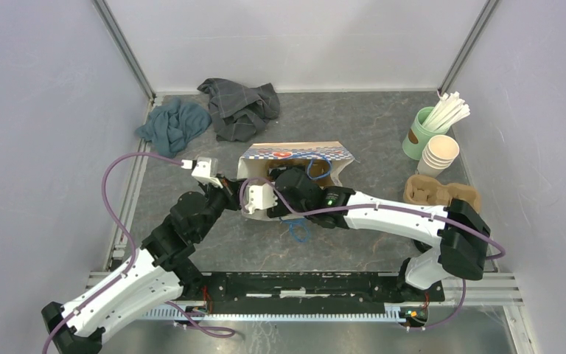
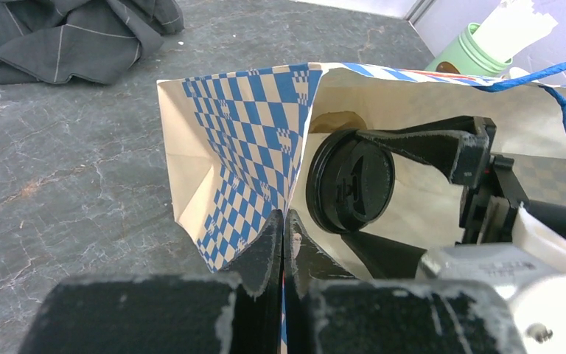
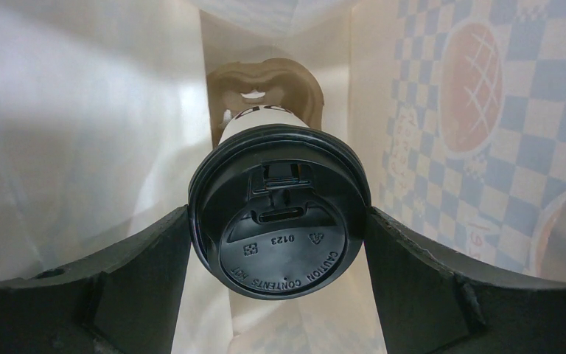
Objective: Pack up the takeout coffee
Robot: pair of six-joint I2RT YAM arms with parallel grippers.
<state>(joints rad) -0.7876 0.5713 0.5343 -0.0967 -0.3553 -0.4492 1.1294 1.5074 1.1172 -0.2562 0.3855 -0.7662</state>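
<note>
The right gripper (image 3: 278,225) is clamped on the takeout coffee (image 3: 280,243), one finger at each side of the black lid, centre frame. The cup lies inside the paper bag (image 2: 239,140), its long axis pointing into the bag, lid toward the wrist and base toward the brown carrier (image 3: 265,81) at upper centre. Seating cannot be confirmed. The left gripper (image 2: 284,236) is pinched together on the bag's mouth edge. Judgement: the remaining travel runs straight along that axis.

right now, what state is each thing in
paper bag: tilted, mouth open
takeout coffee: lidded, inside the bag
left gripper: shut on bag edge
right gripper: shut on the coffee
straw cup: upright
cup stack: upright
grey cloth: crumpled
teal cloth: crumpled
</note>
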